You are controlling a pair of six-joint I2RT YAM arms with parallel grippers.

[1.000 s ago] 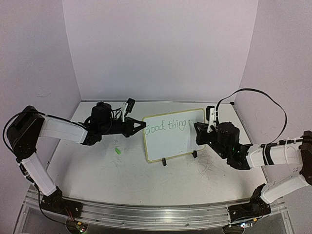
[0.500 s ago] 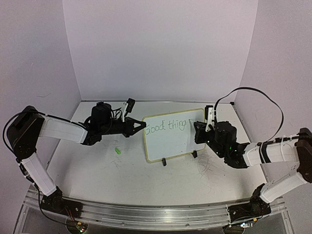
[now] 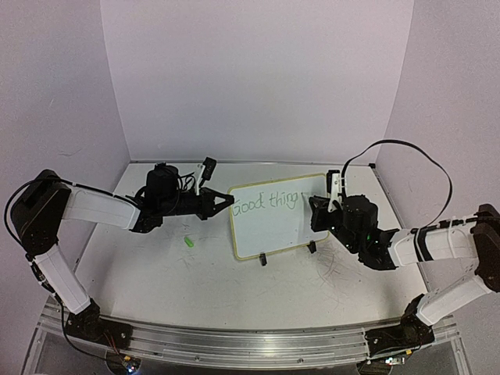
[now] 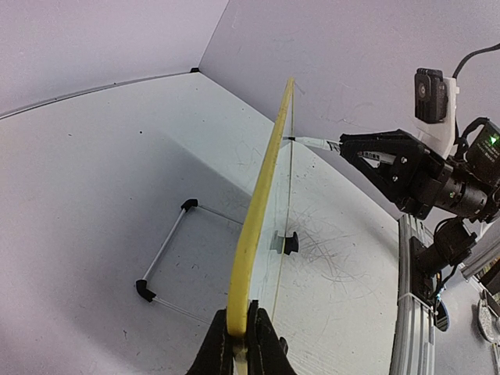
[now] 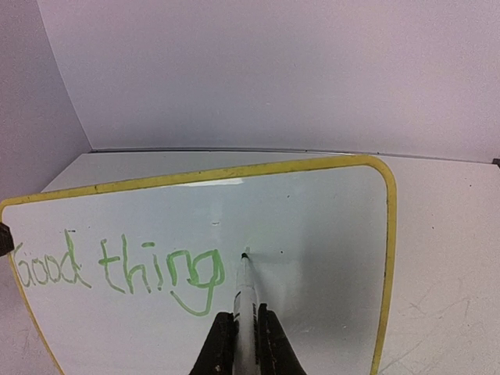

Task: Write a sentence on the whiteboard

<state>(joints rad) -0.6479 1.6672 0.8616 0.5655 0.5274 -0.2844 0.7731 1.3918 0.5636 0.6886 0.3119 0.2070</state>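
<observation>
green handwritten sentence [image 5: 117, 269] reads "good thing"
your left gripper [image 4: 241, 322] pinches the yellow-rimmed white whiteboard [image 3: 273, 230] by its left edge; your right gripper [image 5: 239, 322] clamps a thin pale marker [image 5: 245, 285] against it.

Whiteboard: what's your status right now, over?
Left gripper shut on whiteboard rim. Right gripper shut on marker, tip on board; sentence at "Good thing". Green piece on table, nothing blocking.

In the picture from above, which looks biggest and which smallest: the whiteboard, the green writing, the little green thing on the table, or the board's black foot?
1. whiteboard
2. green writing
3. little green thing and black foot: look about alike, too small to rank.
</observation>
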